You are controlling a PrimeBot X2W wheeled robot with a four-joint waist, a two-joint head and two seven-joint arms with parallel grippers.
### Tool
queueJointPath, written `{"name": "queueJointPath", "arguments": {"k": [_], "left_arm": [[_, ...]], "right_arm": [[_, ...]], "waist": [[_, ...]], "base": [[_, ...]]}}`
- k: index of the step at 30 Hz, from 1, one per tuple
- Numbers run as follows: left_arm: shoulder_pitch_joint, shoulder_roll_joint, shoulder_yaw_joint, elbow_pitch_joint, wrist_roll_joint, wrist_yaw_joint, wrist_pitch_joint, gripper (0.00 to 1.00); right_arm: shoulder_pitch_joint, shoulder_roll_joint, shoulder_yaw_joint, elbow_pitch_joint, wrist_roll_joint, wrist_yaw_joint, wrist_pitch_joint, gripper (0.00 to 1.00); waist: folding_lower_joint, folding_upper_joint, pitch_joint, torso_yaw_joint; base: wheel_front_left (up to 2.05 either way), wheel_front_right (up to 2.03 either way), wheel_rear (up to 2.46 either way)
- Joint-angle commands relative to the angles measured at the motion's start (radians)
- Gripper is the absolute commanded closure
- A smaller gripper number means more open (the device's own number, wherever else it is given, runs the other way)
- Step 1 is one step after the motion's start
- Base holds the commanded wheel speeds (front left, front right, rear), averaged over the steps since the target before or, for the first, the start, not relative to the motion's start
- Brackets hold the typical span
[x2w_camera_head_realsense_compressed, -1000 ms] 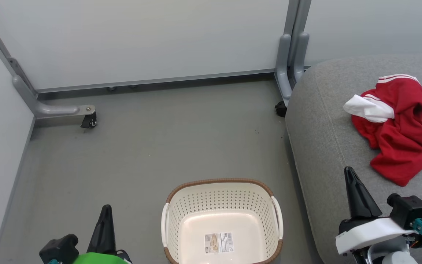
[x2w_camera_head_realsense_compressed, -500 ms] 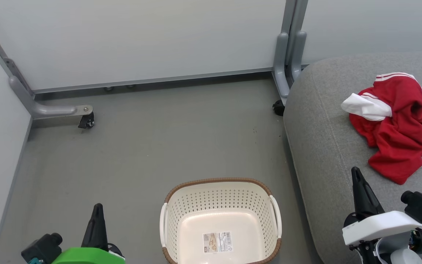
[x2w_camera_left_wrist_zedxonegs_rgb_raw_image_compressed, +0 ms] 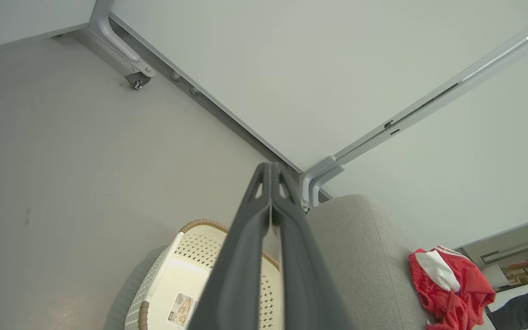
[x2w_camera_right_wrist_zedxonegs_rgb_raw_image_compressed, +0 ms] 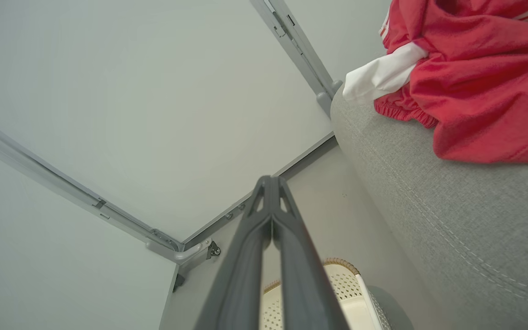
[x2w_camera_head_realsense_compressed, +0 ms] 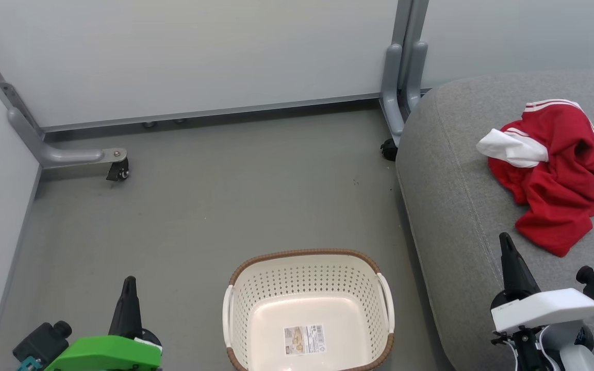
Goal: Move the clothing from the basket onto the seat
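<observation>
Grey seat [x2w_camera_head_realsense_compressed: 457,206] bears clothing [x2w_camera_head_realsense_compressed: 560,175] beyond right claw [x2w_camera_head_realsense_compressed: 506,241].

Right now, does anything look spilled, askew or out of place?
Nothing stands out. The basket sits upright and empty on the floor, and the red clothes lie in a crumpled heap on the seat.

Perforated glossy plastic basket [x2w_camera_head_realsense_compressed: 309,288]

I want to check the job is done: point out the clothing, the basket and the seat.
clothing [x2w_camera_head_realsense_compressed: 560,190], head view, middle of the red heap.
basket [x2w_camera_head_realsense_compressed: 304,253], head view, far brown rim.
seat [x2w_camera_head_realsense_compressed: 457,206], head view, bare grey cushion left of the clothing.
</observation>
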Motion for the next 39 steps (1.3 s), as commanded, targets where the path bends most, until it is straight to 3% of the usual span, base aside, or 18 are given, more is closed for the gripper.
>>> {"name": "queueJointPath", "arguments": {"k": [1, 39], "left_arm": [[-0.032, 0.005, 0.009, -0.016, -0.034, -0.008, 0.007, 1.00], [-0.084, 0.007, 0.073, -0.016, -0.398, -0.028, 0.120, 1.00]], "right_arm": [[-0.030, -0.003, -0.007, -0.008, 0.036, 0.000, 0.009, 1.00], [-0.071, 0.013, -0.054, 0.034, 0.465, 0.000, 0.122, 1.00]], "waist": [[0.0000, 0.0000, 0.000, -0.001], [0.0000, 0.0000, 0.010, -0.026]], "base": [[0.00, 0.00, 0.00], [0.00, 0.00, 0.00]]}}
